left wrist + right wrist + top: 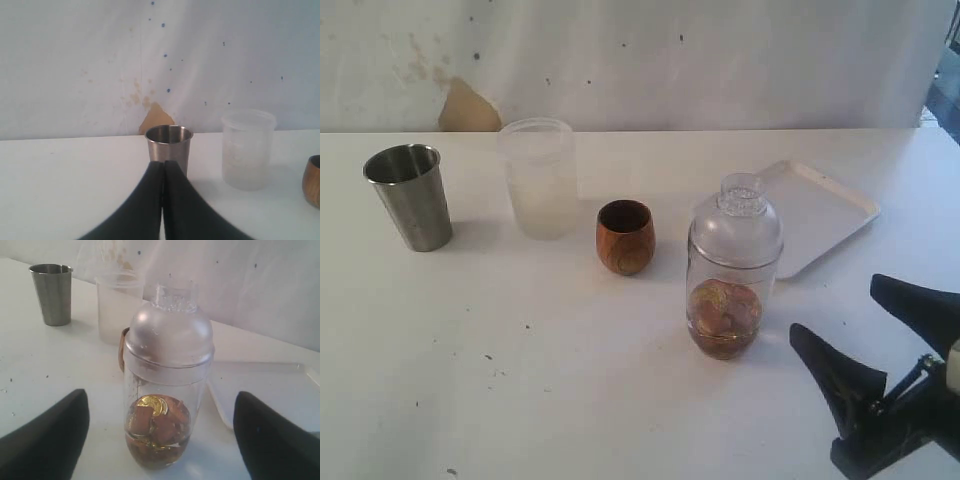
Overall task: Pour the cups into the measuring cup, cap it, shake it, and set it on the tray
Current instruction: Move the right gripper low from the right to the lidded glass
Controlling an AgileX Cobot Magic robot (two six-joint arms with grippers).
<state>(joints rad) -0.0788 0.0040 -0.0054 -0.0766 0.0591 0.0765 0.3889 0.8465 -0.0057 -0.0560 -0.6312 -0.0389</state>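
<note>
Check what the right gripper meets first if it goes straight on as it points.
Most likely the capped measuring cup, centred ahead of the right gripper and its open jaws; nothing shows in between.

In the left wrist view, the black left fingers point(145, 210) are pressed together. They run off the bottom edge and hide the lower part of the tall shiny steel tumbler point(169, 141). The small round brown wooden cup point(314, 187) is cut by the picture's side.

In the right wrist view, that cup is mostly hidden behind the tall clear measuring cup point(167, 385). The flat white tray point(270, 390) is cut off too. The brown and gold bits point(157, 422) inside the measuring cup are too blurry to name.

In the exterior view, the black right fingers point(835, 380) run off the picture's corner.
</note>
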